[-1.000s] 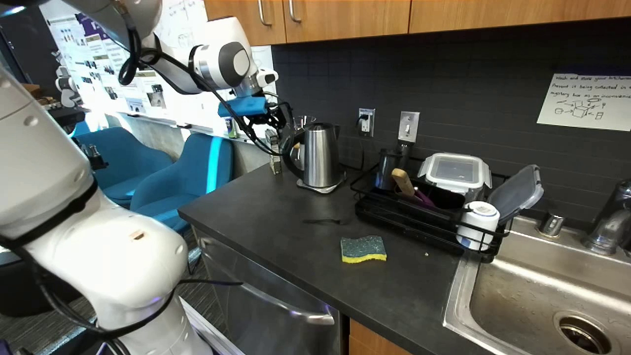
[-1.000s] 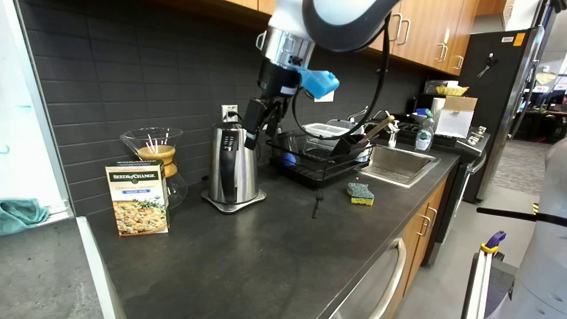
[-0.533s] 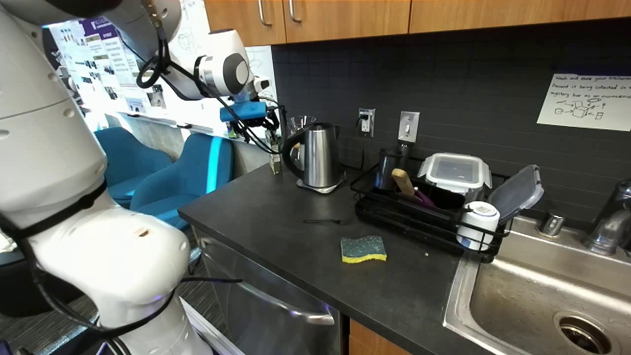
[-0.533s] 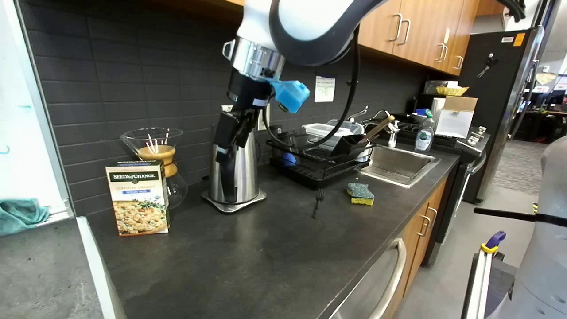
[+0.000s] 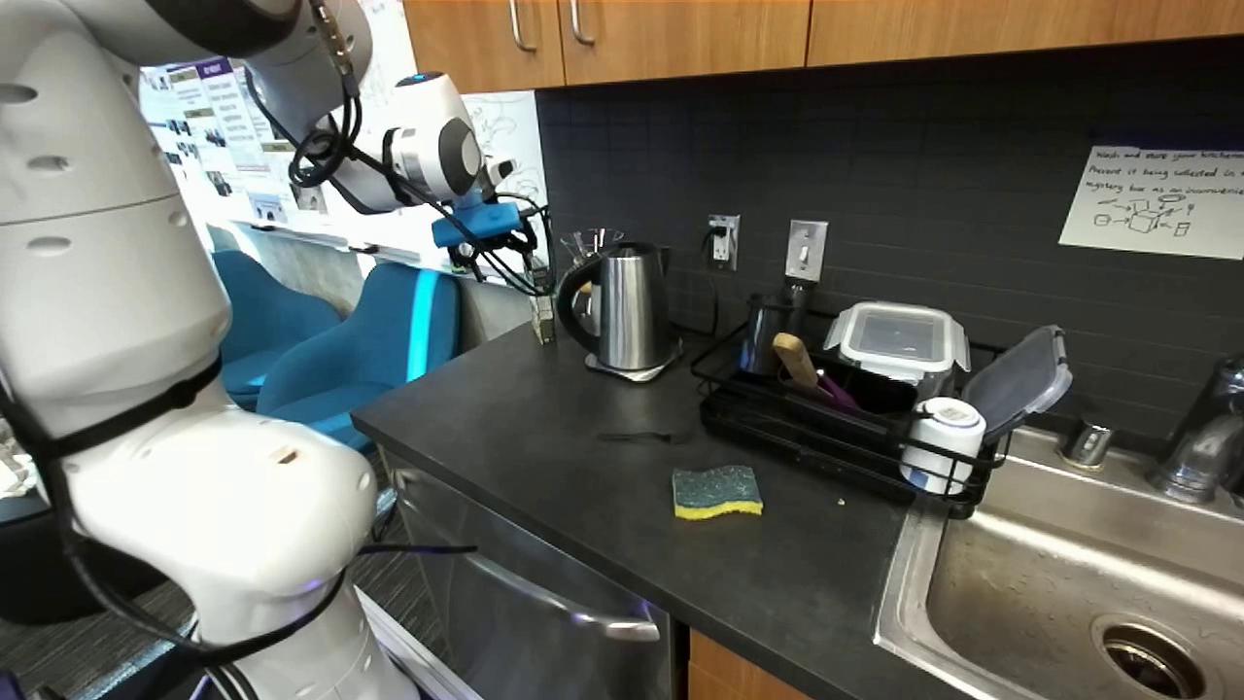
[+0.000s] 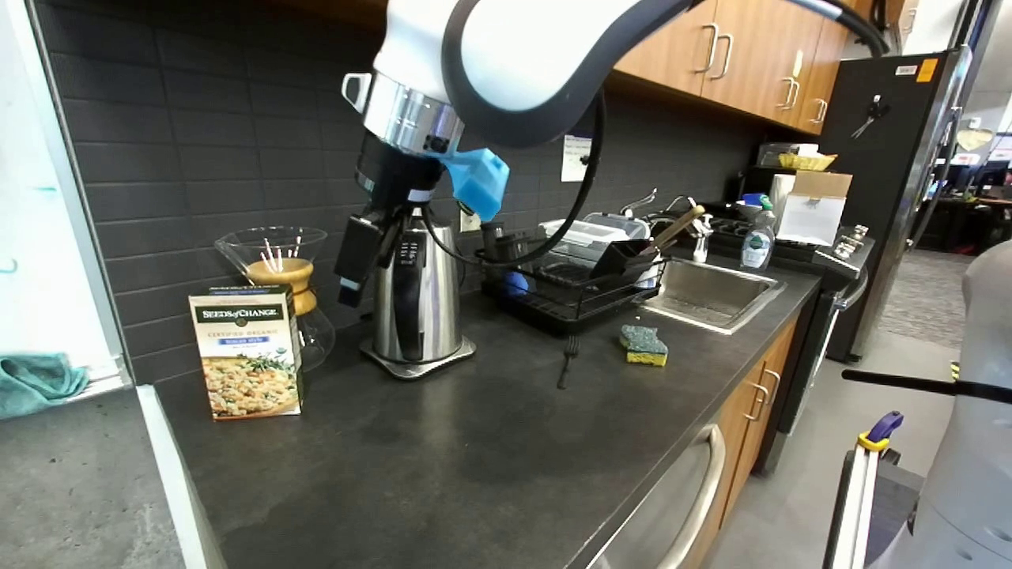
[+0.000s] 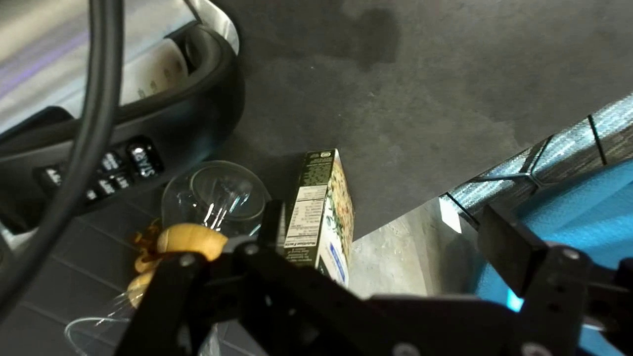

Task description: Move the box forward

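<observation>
The box [image 6: 247, 356] is a small upright carton with a food picture and a dark label. It stands on the counter near its end; in an exterior view [image 5: 542, 319] it is partly behind the gripper and cables. My gripper [image 6: 368, 265] hangs in the air in front of the kettle, above the box and to its left in that view. In the wrist view [image 7: 390, 237] its two fingers are wide apart with nothing between them. There the box [image 7: 316, 212] shows beside the left finger, its lower end hidden by the gripper.
The steel kettle [image 6: 419, 300] stands close to the gripper. A glass coffee maker [image 6: 286, 276] with a wooden collar is behind the box. A fork [image 6: 568, 363], a sponge [image 6: 643, 345] and a dish rack [image 6: 569, 304] are farther along the counter [image 6: 443, 466].
My gripper has moved past the front of the kettle toward the box and lowered. The box, kettle and other objects have stayed in place.
</observation>
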{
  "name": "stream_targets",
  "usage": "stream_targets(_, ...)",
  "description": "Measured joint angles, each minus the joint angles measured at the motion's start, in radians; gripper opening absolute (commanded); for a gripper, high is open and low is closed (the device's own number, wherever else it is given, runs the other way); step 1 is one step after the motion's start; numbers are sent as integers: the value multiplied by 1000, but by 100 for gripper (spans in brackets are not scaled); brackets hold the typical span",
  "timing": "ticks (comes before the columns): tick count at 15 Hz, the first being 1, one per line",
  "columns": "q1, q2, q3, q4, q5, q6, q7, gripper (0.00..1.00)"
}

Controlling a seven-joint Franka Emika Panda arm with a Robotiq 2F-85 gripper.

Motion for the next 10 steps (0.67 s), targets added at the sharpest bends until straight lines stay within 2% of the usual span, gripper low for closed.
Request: stream_targets(10, -17, 93, -18, 63, -33, 123, -64, 100)
